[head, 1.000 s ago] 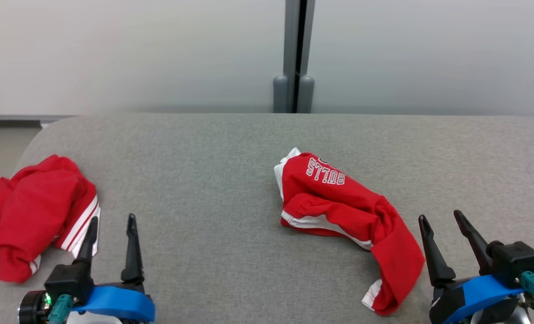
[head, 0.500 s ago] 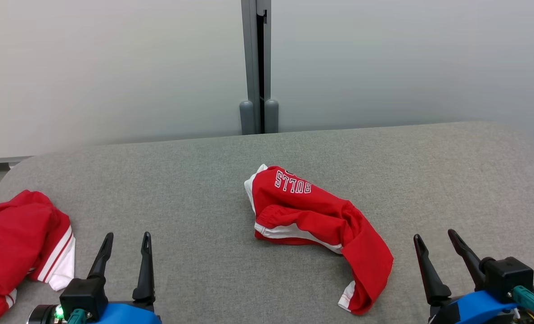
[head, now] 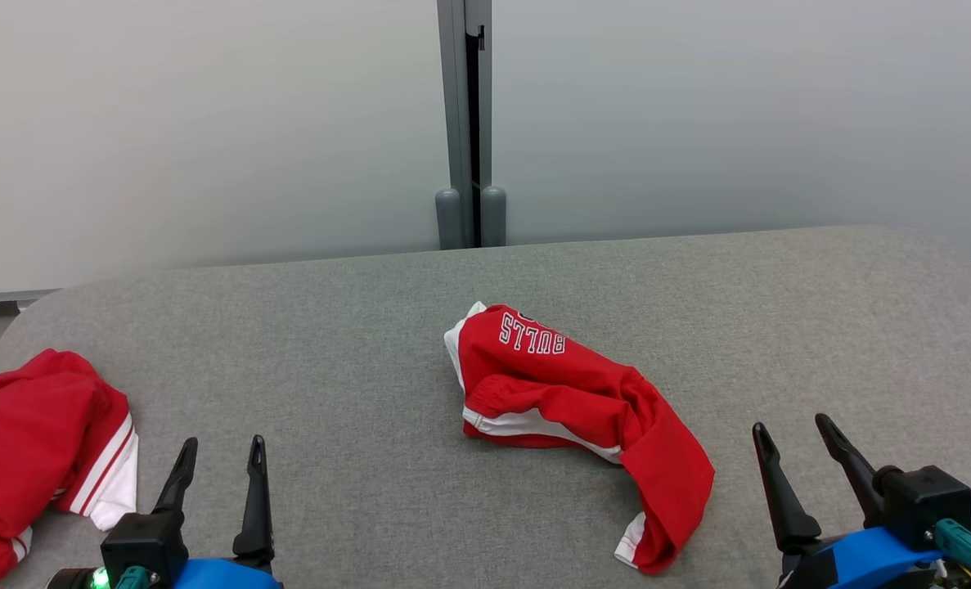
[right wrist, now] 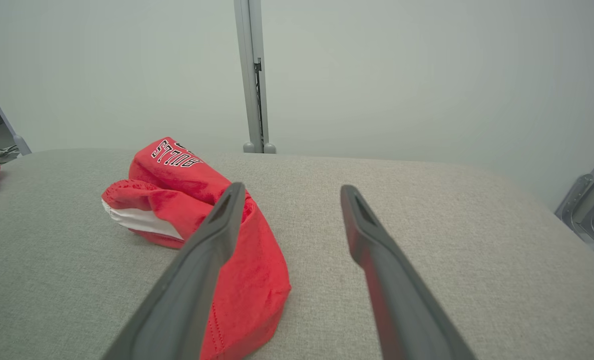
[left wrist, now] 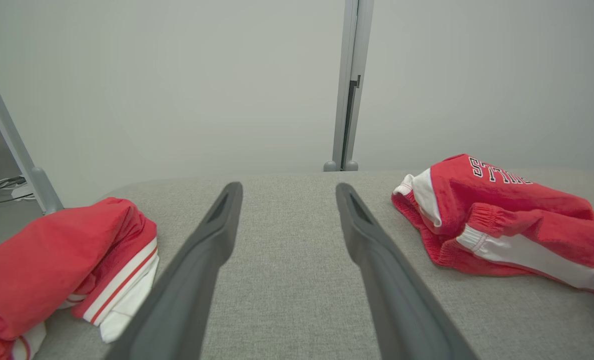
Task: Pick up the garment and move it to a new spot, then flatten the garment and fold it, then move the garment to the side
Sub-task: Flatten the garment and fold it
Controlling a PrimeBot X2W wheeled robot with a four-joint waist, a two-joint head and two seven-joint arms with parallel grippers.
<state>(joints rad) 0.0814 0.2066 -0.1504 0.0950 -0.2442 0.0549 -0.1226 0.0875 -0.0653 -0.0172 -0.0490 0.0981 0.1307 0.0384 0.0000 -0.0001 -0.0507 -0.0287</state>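
A crumpled red garment (head: 567, 384) with white trim and "BULLS" lettering lies in the middle of the grey padded table (head: 354, 343). It also shows in the left wrist view (left wrist: 502, 215) and the right wrist view (right wrist: 176, 185). My left gripper (head: 223, 442) stands open at the near left, with bare table between its fingers (left wrist: 287, 186). My right gripper (head: 790, 423) is open at the near right, just right of the garment's near end, and holds nothing (right wrist: 291, 186).
A second red garment (head: 35, 458) with white stripes is bunched at the table's left edge, left of my left gripper (left wrist: 51, 250). A grey post (head: 465, 123) joins pale wall panels behind the table. A metal frame (right wrist: 587, 200) stands off the table's right end.
The head camera has turned, so the whole picture has shifted. Both garments lie as before. Both grippers stay open near the front edge, and the left one sits slightly lower in view.
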